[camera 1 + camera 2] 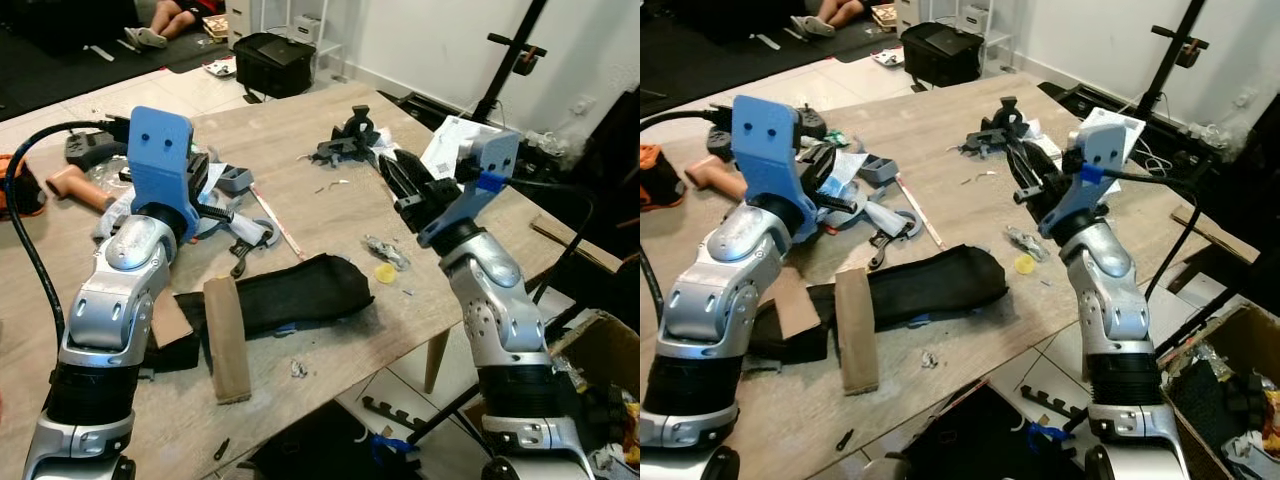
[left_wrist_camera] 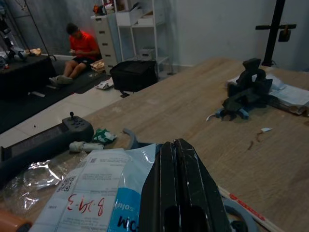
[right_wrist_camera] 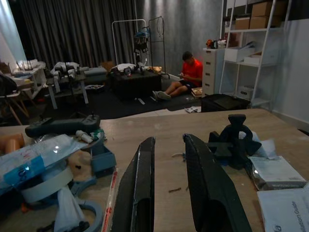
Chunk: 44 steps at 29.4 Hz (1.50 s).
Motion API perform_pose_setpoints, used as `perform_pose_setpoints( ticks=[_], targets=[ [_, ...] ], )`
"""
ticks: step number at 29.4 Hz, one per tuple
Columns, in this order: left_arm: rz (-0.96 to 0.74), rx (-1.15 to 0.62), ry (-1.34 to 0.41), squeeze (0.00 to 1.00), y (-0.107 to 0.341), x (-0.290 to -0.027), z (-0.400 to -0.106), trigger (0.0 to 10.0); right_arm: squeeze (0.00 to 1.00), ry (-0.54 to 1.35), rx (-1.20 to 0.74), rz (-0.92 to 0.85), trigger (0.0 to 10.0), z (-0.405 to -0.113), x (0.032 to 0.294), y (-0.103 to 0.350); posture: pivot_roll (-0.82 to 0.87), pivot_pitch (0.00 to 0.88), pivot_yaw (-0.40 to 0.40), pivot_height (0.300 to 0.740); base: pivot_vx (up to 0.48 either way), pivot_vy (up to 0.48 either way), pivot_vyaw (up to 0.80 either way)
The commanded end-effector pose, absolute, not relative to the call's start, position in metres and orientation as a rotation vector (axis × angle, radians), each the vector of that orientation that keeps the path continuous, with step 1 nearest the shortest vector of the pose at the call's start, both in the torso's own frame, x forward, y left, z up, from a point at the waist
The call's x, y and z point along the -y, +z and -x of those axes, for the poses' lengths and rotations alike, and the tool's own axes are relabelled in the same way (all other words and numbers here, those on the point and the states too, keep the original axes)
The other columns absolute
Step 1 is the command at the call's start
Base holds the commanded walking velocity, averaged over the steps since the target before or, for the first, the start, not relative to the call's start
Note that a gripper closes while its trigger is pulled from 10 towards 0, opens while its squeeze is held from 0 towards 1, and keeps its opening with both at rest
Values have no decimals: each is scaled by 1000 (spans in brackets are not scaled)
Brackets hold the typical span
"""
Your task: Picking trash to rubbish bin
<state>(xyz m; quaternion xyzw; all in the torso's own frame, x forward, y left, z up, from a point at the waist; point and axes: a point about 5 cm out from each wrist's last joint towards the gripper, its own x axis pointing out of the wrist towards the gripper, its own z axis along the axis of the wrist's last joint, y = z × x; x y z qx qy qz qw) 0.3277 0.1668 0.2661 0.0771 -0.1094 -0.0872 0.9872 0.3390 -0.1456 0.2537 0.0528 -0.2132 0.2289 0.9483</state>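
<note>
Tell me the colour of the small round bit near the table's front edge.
Yellow: the small round piece shows best in the left eye view.

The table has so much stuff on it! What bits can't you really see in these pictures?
- Left gripper: in the eye views its blue mount hides the fingers.
- Crumpled wrapper: too small to tell what it is.
- Yellow bit: too small to identify.
- Black sleeve: the wood block covers part of it, and its contents are hidden.
- Box by the table: cut off by the picture's edge.
- Right gripper: fingers apart, holding nothing.
</note>
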Motion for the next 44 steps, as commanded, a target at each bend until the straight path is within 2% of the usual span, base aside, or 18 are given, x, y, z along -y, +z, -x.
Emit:
perform_pose_setpoints(
  ticks=[1, 8, 12, 18, 19, 20, 23, 24, 29, 30, 31, 36, 39, 44],
  targets=[
    [-167, 202, -161, 0, 264, -169, -326, 10000, 0, 463, 426, -121, 10000, -334, 142, 250, 199, 156, -13, 740, 0, 0, 0],
    [-96, 270, -148, 0, 260, -164, -322, 10000, 0, 420, 441, -157, 10000, -329, 136, 248, 186, 157, -8, 740, 0, 0, 0],
    [-50, 281, -163, 0, 260, -161, -318, 10000, 0, 467, 425, -102, 10000, -324, 131, 245, 178, 148, -13, 740, 0, 0, 0],
    [-106, 264, -219, 0, 256, -160, -316, 10000, 0, 529, 358, -53, 10000, -325, 132, 236, 186, 123, -20, 740, 0, 0, 0],
    [-120, 258, -211, 0, 255, -162, -317, 10000, 420, 547, 348, -46, 10000, -325, 133, 236, 185, 119, -18, 740, 0, 0, 0],
    [-130, 250, -205, 0, 254, -164, -317, 10000, 565, 568, 338, -44, 10000, -325, 133, 236, 185, 116, -17, 740, 0, 0, 0],
    [-137, 246, -201, 0, 253, -166, -317, 10000, 565, 582, 334, -43, 10000, -325, 134, 236, 185, 116, -17, 740, 0, 0, 0],
    [-142, 240, -193, 0, 252, -168, -317, 10000, 1000, 602, 331, -44, 10000, -324, 134, 237, 185, 113, -17, 740, 0, 0, 0],
    [-142, 225, -187, 0, 247, -167, -316, 10000, 1000, 663, 288, 19, 10000, -323, 136, 235, 179, 103, -23, 740, 0, 0, 0],
    [-138, 221, -191, 0, 246, -166, -316, 10000, 310, 705, 271, 57, 10000, -322, 133, 232, 179, 103, -23, 740, 0, 0, 0],
    [-136, 218, -193, 0, 245, -165, -316, 10000, 0, 752, 258, 79, 10000, -320, 129, 229, 179, 103, -23, 740, 0, 0, 0],
    [-136, 214, -210, 0, 244, -163, -316, 10000, 0, 866, 234, 109, 10000, -314, 120, 224, 179, 103, -23, 740, 0, 0, 0],
    [-144, 210, -264, 0, 243, -159, -314, 10000, 0, 1107, 156, 180, 10000, -297, 103, 209, 171, 90, -20, 740, 0, 0, 0],
    [-138, 224, -365, 0, 244, -151, -308, 10000, 0, 1246, 85, 265, 10000, -287, 96, 192, 171, 90, -20, 740, 0, 0, 0]
  ],
)
